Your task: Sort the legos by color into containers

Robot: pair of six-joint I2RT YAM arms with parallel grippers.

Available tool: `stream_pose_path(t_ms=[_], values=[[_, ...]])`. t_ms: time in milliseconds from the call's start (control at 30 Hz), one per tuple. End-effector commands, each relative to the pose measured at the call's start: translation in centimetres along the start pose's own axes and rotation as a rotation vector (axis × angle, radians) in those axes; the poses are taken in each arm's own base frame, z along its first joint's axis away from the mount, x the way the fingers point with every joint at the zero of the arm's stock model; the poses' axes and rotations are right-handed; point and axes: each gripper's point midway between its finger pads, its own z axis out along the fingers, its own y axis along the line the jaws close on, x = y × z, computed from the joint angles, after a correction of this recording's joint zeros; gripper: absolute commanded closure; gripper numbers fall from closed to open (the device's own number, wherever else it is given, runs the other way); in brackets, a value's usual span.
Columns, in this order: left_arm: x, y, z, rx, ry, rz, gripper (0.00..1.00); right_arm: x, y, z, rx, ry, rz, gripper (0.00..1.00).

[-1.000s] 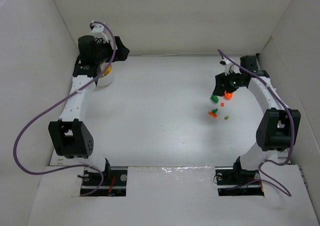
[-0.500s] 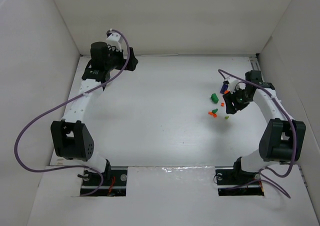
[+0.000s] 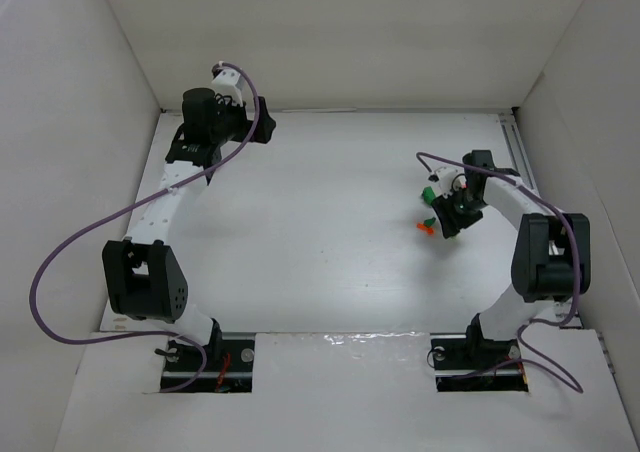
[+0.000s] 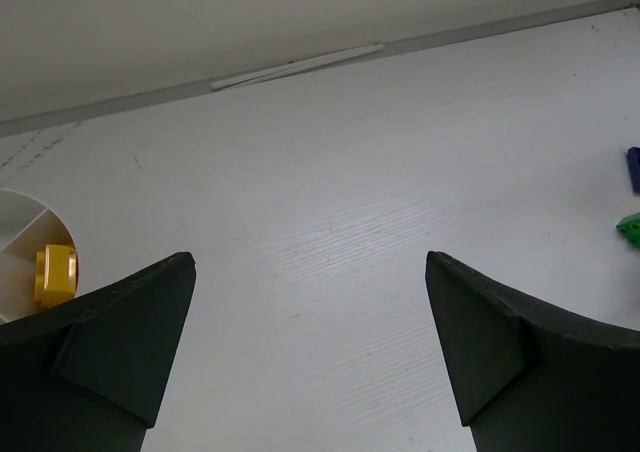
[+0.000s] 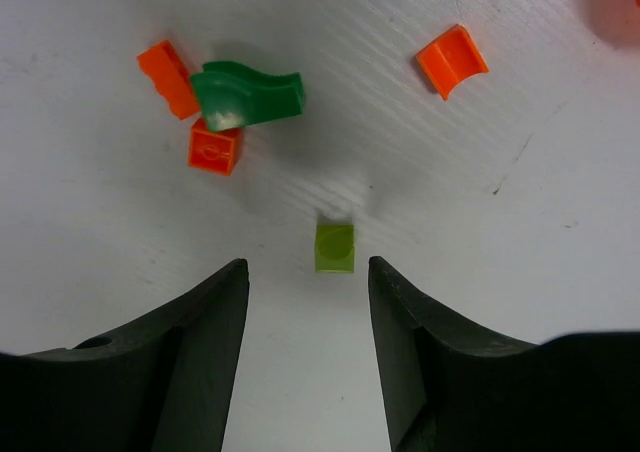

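At the mouth of the right gripper [image 5: 306, 264], 12 o'clock, lies a lime brick [image 5: 335, 247], untouched; jaws apart, empty. Green curved piece [image 5: 247, 95] at 11, orange piece [image 5: 452, 60] at 1 (bare table [image 5: 540, 252] either side). Left gripper [image 4: 310, 262] jaws wide apart; bowl [image 4: 30, 212] at 9.

Lego pieces on a white, faintly grained table [image 5: 120, 232]: lime-green square brick [image 5: 334, 247], dark green curved brick [image 5: 247, 94], red-orange square brick [image 5: 214, 147], orange flat brick [image 5: 167, 77], orange curved brick [image 5: 452, 60], dark blue brick [image 4: 633, 168], bright green brick [image 4: 630, 227]. Round sectioned bowl [image 4: 15, 212]: plain white, with a yellow brick [image 4: 55, 275] in it. Left arm [image 3: 165, 197] and right arm [image 3: 510, 197]: white links, black joints, purple cables [image 3: 60, 262]
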Motion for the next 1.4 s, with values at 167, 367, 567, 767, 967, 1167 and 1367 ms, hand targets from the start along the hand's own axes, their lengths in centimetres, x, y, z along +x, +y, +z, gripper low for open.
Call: stream_pose_path(t_ms=[167, 367, 567, 767, 967, 1167, 1367], values=[[-2.4, -0.1, -0.1, -0.001, -0.071, -0.004, 0.03, -1.6, -2.3, 1.0, 0.083, -0.004, 0.034, 0.46], [-2.5, -0.4, 0.2, 0.008, -0.071, -0.001, 0.03, -2.1, -2.7, 1.5, 0.08, 0.002, 0.044, 0.47], [-2.5, -0.4, 0.8, 0.017, -0.067, -0.002, 0.03, -1.3, -2.3, 2.0, 0.061, 0.035, 0.051, 0.52], [-2.2, -0.2, 1.3, 0.016, -0.056, -0.005, 0.03, -0.7, -2.3, 2.1, 0.05, 0.058, 0.064, 0.52], [-2.2, -0.2, 1.3, 0.016, -0.056, -0.005, 0.03, -0.3, -2.4, 2.0, 0.047, 0.067, 0.065, 0.53], [-2.1, -0.4, 1.3, 0.025, -0.055, -0.005, 0.03, -0.1, -2.7, 1.9, 0.049, 0.067, 0.065, 0.54], [-2.1, -0.6, 1.3, 0.034, -0.054, -0.004, 0.03, 0.5, -2.5, 2.0, 0.047, 0.088, 0.068, 0.54]])
